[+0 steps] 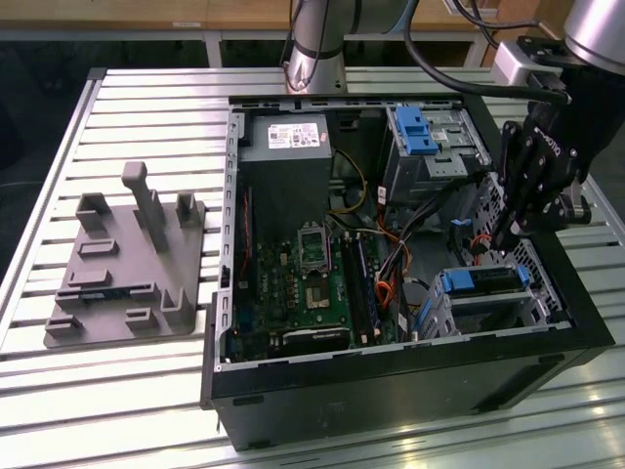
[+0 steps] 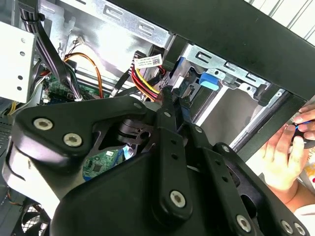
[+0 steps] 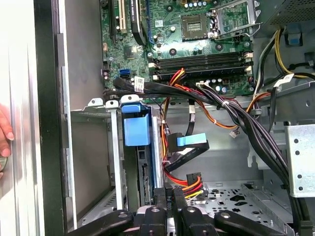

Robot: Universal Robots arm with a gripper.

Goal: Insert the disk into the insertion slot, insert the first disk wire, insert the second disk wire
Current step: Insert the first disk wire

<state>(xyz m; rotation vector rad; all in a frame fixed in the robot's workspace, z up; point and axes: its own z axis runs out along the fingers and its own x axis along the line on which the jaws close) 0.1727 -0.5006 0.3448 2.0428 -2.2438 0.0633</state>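
The disk [image 1: 479, 281], silver in a blue carrier, sits inside the insertion slot [image 1: 459, 311], a low perforated metal cage at the case's near corner on the exterior view's right. In the first wrist view the disk's blue carrier [image 3: 135, 129] stands in the cage [image 3: 114, 162]. My gripper [image 1: 503, 239] reaches down into the case right beside the cage. Its fingers [image 3: 161, 201] stand close together at the connector end of a red, yellow and black disk wire [image 3: 191, 182]. In the second wrist view that disk wire [image 2: 143, 78] runs to my gripper [image 2: 170, 92]. A blue-tipped disk wire [image 3: 192, 142] hangs loose by the disk.
The open computer case [image 1: 391, 391] lies on a slatted metal table with the motherboard [image 1: 312, 283] exposed. A taller bay with a blue latch [image 1: 420, 127] stands at the back. A grey fixture [image 1: 127, 264] lies at the exterior view's left. A person's hand [image 2: 283, 152] rests outside the case wall.
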